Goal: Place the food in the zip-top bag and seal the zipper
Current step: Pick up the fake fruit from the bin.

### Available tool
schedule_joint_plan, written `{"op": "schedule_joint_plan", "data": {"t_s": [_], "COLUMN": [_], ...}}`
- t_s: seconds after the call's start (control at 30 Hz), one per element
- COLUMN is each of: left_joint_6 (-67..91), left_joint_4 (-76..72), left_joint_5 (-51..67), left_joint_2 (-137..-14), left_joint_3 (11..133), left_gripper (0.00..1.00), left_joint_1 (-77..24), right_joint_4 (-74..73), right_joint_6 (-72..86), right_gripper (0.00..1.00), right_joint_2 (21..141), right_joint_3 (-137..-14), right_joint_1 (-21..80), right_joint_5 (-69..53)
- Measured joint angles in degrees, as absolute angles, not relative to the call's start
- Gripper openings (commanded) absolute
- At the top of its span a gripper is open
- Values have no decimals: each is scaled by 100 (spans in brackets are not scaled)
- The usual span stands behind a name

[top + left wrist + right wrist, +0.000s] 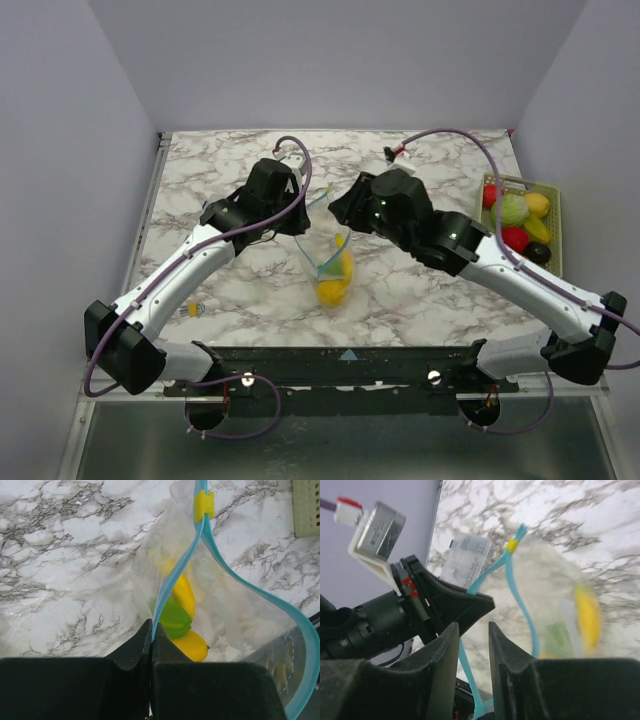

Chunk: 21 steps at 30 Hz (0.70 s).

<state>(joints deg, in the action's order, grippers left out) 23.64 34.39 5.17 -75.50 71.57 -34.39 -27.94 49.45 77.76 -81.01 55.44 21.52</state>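
Zip-top bag (235,620) held mouth-up for sealing.
Your left fingers (134,652) pinch the zipper (173,580) taut; your right fingers (440,652), narrowly apart, are empty above the open bag.

Left jaws clamped, right jaws parted.

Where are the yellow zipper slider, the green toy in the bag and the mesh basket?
yellow zipper slider (204,505), left wrist view, middle of the clip on the teal strip.
green toy (175,620), left wrist view, its glossy face inside the bag.
mesh basket (306,507), left wrist view, its perforated wall.
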Motion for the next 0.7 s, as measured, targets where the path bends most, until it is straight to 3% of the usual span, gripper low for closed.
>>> {"op": "schedule_joint_plan", "data": {"t_s": [0.13,0.37,0.53,0.7], "left_joint_6": [2316,2215,2163,2121], "left_joint_4": [3798,4303,4204,4088], "left_joint_5": [242,-204,-165,115], "left_joint_2": [-7666,-7758,-7771,-7937], "left_joint_3": [7456,8007,7843,7695], "left_gripper": [0,0,0,0], "left_joint_1": [-3437,-3437,-3435,-3433], "right_joint_4": [-3269,-3673,-3795,-3763], "right_joint_6": [4842,4156,3769,3597], "right_gripper": [36,44,47,64], "right_joint_2": [7120,6331,6799,7491], "right_joint_3": [-8121,-7277,-6661,-6178], "right_joint_1": [4932,2029,464,-539], "right_joint_5": [2342,2462,2886,3293]}}
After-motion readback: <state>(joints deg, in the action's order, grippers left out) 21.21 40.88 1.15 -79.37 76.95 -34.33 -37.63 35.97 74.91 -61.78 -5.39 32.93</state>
